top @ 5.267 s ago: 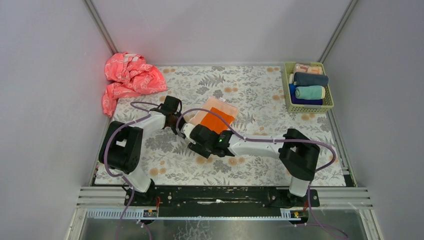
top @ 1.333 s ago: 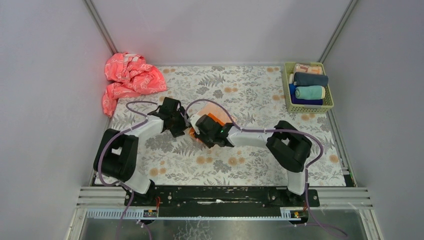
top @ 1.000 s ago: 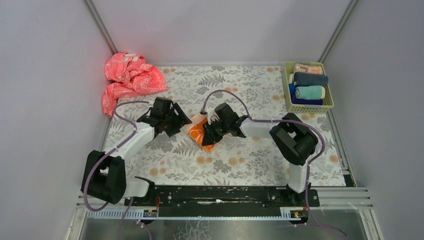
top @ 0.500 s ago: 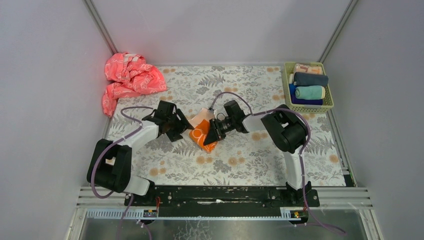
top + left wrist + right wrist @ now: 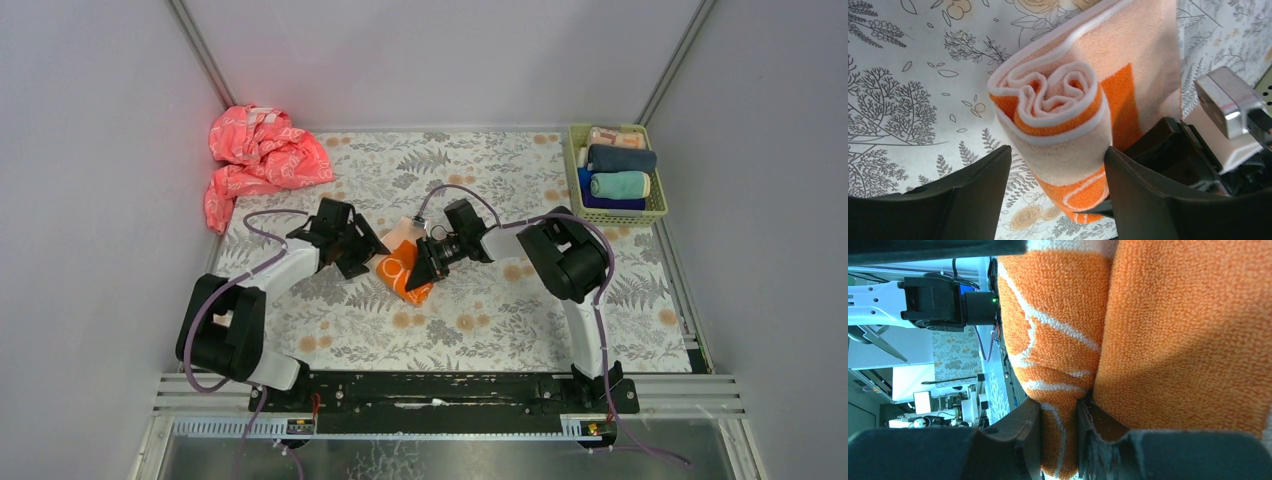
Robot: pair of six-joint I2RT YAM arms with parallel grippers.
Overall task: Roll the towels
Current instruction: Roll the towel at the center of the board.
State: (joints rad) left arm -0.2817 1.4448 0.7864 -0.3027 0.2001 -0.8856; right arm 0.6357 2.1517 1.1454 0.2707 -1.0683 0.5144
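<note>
The bright orange and pale peach cloth towel (image 5: 402, 266) is lying partly rolled on the floral desk (image 5: 520, 330). The right end effector (image 5: 1058, 405) is pinching its orange fold; the left end effector (image 5: 1055, 155) is straddling the coil, spread wide. Rolling well probably needs both ends advancing together, tight.

My tabletop (image 5: 480, 335) has a floral-print surface. Plain grey walls (image 5: 440, 60) enclose it at 9, 12 and 3 o'clock. A black rail (image 5: 440, 392) borders 6 o'clock.
</note>
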